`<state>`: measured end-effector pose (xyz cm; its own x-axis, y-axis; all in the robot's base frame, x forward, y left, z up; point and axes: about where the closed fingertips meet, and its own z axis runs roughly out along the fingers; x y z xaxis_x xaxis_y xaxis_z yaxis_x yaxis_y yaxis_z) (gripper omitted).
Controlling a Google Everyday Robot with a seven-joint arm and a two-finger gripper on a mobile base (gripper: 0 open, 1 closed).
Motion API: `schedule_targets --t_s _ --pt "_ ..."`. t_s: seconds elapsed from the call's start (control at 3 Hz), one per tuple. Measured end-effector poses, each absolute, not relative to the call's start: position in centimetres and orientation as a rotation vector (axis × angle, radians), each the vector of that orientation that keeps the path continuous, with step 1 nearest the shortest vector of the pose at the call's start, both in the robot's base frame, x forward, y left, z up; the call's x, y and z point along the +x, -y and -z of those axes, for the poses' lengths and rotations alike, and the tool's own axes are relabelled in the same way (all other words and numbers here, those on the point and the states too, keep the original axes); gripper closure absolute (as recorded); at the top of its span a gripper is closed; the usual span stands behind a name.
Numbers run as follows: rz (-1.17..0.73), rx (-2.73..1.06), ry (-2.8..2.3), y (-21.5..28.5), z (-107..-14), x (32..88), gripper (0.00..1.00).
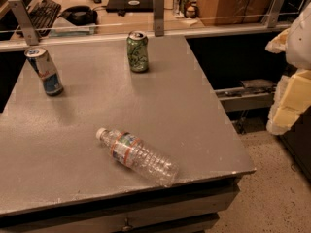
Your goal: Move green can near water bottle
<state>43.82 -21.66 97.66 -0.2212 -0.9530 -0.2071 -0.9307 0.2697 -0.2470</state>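
a grey table (204, 125) fills most of the view, and three drink containers lie well apart on it. the tool (290, 101) shows as pale white and yellow shapes at the right edge, off the table's right side and above the floor, touching nothing; whether it is apart or together cannot be told. the water bottle (137, 156) lies on its side near the table's front edge, white cap toward the upper left. its ribbed body is clear, and whether any liquid is inside is hard to tell. the green can (137, 52) stands upright near the far edge, silver top up, well apart from the bottle. a blue-and-silver can (44, 72) stands at the far left.
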Motion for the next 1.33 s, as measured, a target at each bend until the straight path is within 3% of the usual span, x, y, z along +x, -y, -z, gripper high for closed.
schedule_targets --t_s 0.67,1.33 --pt "0.051 -1.712 -2.197 20.6 -96.9 45.6 0.0" --pt "-0.14 -1.568 -2.039 14.5 -93.1 57.4 0.0"
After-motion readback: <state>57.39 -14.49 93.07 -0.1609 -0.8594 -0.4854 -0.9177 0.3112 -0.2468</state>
